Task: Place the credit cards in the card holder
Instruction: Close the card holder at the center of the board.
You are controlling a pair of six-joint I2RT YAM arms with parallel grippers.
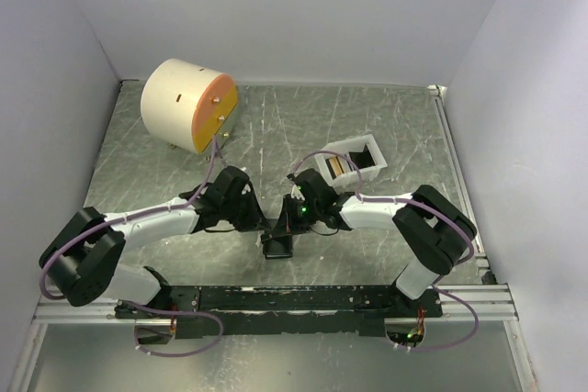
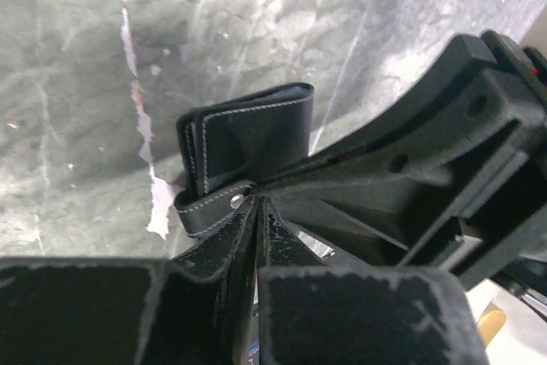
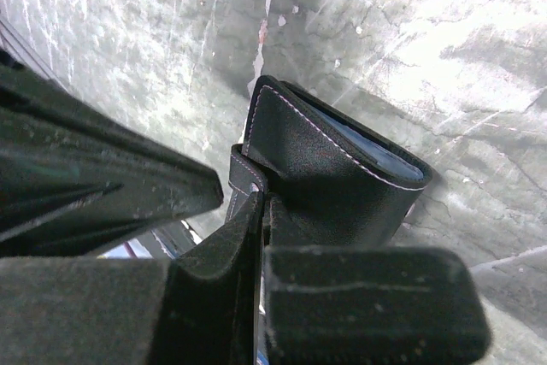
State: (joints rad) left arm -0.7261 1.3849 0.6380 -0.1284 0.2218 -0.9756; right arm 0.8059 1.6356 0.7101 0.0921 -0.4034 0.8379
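The black card holder hangs folded between both grippers, just above the table's front part. My left gripper is shut, its tips beside the holder's snap strap. My right gripper is shut on the same strap end of the card holder. A blue-grey edge shows inside the fold; I cannot tell whether it is a card. An orange-tan credit card stands in the white tray. In the top view the left gripper and right gripper meet tip to tip.
A big cream cylinder with an orange face lies at the back left. The white tray sits just behind the right arm. White walls close in the grey marbled table on three sides. A black rail runs along the near edge.
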